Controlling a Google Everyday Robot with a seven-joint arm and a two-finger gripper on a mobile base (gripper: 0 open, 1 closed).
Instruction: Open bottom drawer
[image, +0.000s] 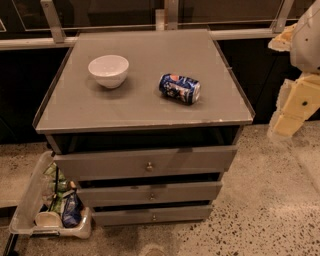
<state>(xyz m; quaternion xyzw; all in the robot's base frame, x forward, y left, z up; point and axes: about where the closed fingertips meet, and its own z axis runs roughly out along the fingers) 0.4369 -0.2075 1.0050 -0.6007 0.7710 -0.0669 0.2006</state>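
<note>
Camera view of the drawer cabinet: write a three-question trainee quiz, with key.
1. True or false: the soda can stands upright on the cabinet top.
2. Relative to the bottom drawer, the gripper is: A) on its knob; B) up and to the right, beside the cabinet, apart from it; C) below it.
3. Fill in: in the camera view, the white bowl sits to the can's ___.

Key: 1 false, it lies on its side; 2 B; 3 left.

End effector (293, 111) at right edge, bottom drawer (152, 216) lowest, well apart
</note>
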